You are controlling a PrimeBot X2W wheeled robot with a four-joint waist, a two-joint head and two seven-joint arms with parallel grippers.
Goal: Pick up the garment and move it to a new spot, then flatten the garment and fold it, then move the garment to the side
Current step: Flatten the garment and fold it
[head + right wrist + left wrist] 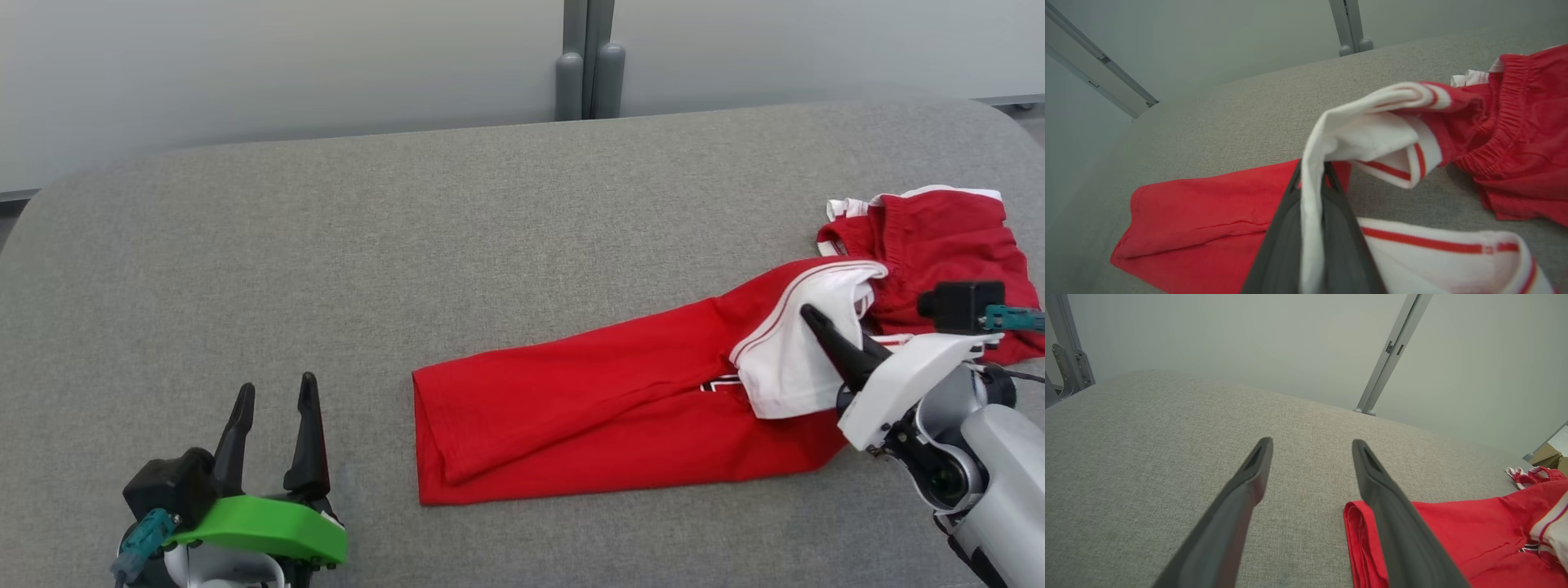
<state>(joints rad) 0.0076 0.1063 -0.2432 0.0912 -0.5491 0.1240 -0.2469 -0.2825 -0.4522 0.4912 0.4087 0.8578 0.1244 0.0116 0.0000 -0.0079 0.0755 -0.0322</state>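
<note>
While the left pincer (276,385) stood apart, the right pincer (810,314), clamped on a thin white edge of the garment (588,400), could lose it on lifting.

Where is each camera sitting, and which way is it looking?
Head view: on the robot's head, looking forward and down at the grey table; open left gripper lower left, right gripper lower right.
Left wrist view: on the left wrist, looking along its spread fingers across the table.
Right wrist view: on the right wrist, looking along its fingers, shut on the garment at its white cloth.
All three show the red garment.
</note>
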